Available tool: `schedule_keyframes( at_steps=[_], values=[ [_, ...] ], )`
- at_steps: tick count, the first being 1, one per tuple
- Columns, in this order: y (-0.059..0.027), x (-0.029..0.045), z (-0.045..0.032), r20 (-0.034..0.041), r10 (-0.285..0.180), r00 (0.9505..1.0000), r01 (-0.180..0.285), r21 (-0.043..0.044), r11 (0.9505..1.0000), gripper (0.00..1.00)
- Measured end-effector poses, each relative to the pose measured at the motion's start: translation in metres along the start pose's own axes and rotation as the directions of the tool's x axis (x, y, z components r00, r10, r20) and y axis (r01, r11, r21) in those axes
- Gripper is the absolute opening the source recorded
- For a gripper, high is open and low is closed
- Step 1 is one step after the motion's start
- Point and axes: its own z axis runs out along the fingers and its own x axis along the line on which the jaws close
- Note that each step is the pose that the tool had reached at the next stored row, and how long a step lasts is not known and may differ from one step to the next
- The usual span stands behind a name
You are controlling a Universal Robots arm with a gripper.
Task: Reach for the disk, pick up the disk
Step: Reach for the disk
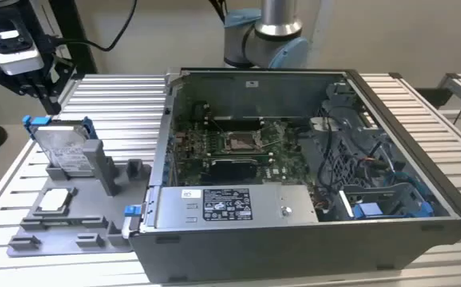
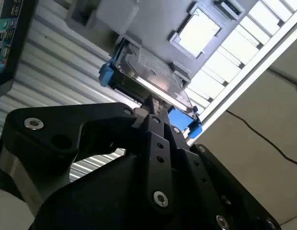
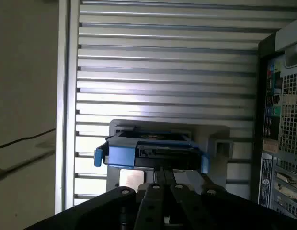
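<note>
Book-sized silver metal disk with blue plastic side rails (image 1: 64, 148) stood on edge in grey plastic fixture (image 1: 94, 200) near slatted aluminium bench (image 1: 122, 101) edge, top rail exposed for grasping. Black gripper (image 2: 151, 102) hovered above it, clenched, empty.

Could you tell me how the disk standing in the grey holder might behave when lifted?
The disk is a metal slab, so probably stiff and heavy for its size. It stands on edge in the grey holder, so it may tip if nudged sideways. Its blue rails look smooth, possibly slippery.
</note>
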Motion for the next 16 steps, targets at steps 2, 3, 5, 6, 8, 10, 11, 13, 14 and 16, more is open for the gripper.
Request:
schedule_keyframes(
  at_steps=[2,3,5,6,8,10,11,13,14,16],
  values=[
    [0.0,0.0,0.0,-0.0001,0.0,1.0,0.0,0.0001,1.0,0.0],
    [0.0,0.0,0.0,-0.0001,0.0,1.0,0.0,0.0,1.0,0.0],
    [0.0,0.0,0.0,0.0,0.0,1.0,0.0,0.0,1.0,0.0],
    [0.0,0.0,0.0,-0.0001,0.0,1.0,0.0,0.0,1.0,0.0],
    [0.0,0.0,0.0,-0.0001,0.0,1.0,0.0,0.0,1.0,0.0],
    [0.0,0.0,0.0,-0.0001,0.0,1.0,0.0,0.0,1.0,0.0],
    [0.0,0.0001,-0.0001,-0.0001,0.0,1.0,0.0,0.0001,1.0,0.0],
    [0.0002,0.0018,-0.0001,-0.0002,0.0,1.0,0.0,0.0002,1.0,0.0],
    [0.0003,0.0028,0.0,0.0,0.0,1.0,0.0,0.0,1.0,0.0],
    [0.0007,0.0066,0.0,0.0,0.0,1.0,0.0,0.0,1.0,0.0]
  ],
)
